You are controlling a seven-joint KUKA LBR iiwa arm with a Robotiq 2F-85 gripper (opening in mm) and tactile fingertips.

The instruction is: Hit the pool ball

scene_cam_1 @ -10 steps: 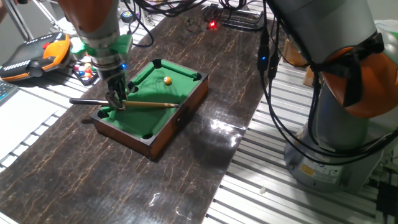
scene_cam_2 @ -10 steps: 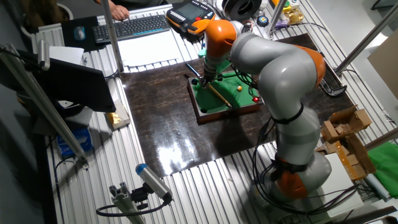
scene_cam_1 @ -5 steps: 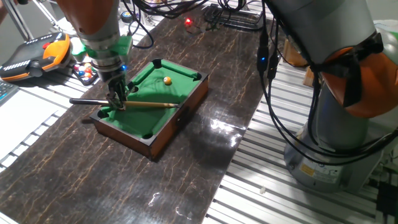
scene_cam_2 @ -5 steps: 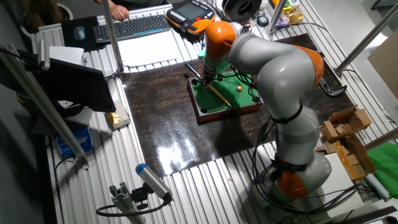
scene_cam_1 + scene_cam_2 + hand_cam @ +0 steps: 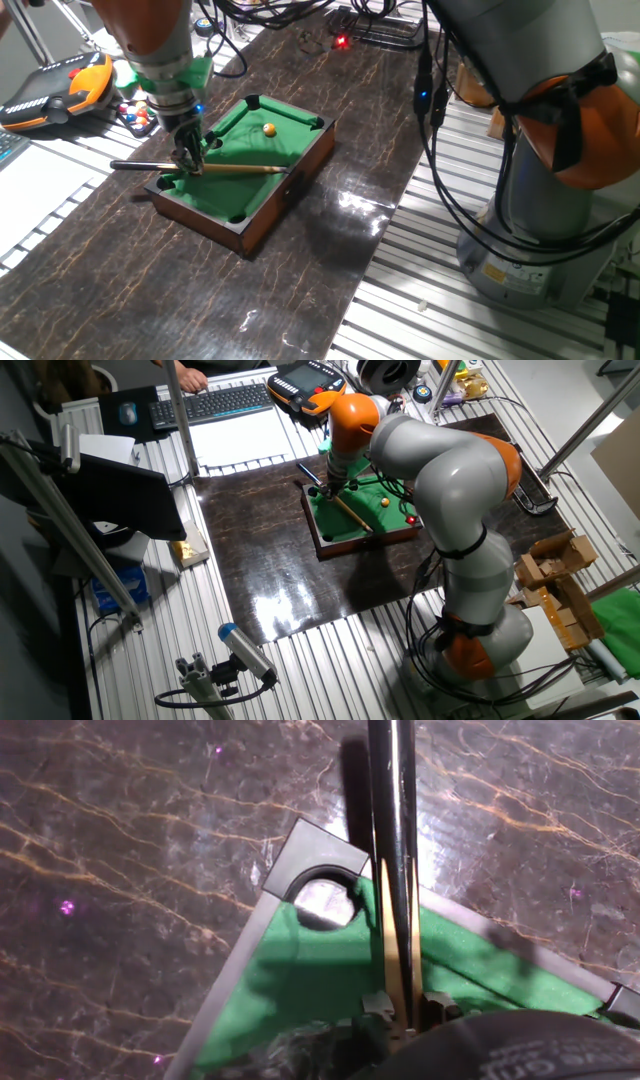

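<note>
While dark marble tabletop (image 5: 330, 250) gleams, gripper (image 5: 187, 165) clamps cue stick (image 5: 235, 169) over green felt (image 5: 245, 150).

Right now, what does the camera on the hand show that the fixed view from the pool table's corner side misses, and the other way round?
Only the hand view shows a corner pocket up close, right beside the cue stick. Only the fixed view shows the pool ball on the felt, the whole pool table, and the gripper clamped on the cue. Both show the cue, green felt and dark marbled tabletop.
</note>
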